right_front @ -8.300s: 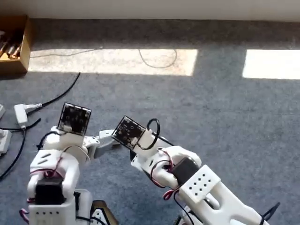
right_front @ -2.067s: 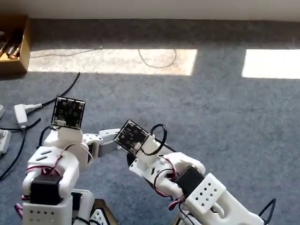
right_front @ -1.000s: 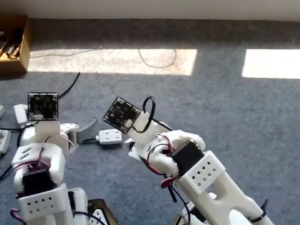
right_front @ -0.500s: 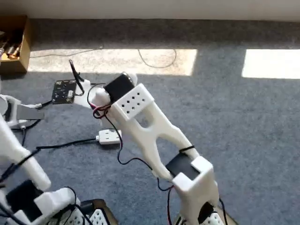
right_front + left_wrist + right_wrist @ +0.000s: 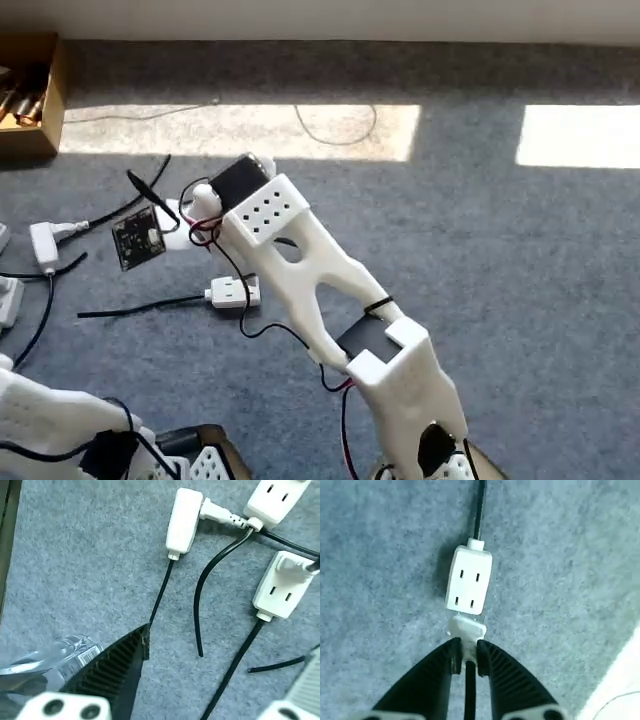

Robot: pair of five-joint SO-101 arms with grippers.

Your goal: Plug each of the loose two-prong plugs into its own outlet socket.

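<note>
Swung leftward since a second ago, the right arm (image 5: 300, 270) stretches over the carpet (image 5: 480, 250); the right end effector (image 5: 467, 646) pinches a white plug (image 5: 466, 628) held above the outlet block (image 5: 468, 581), while the left end effector (image 5: 227, 650) gapes wide.

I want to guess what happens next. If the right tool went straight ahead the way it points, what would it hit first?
The white outlet block. The right tool grips a white plug whose front is still above that block.
</note>
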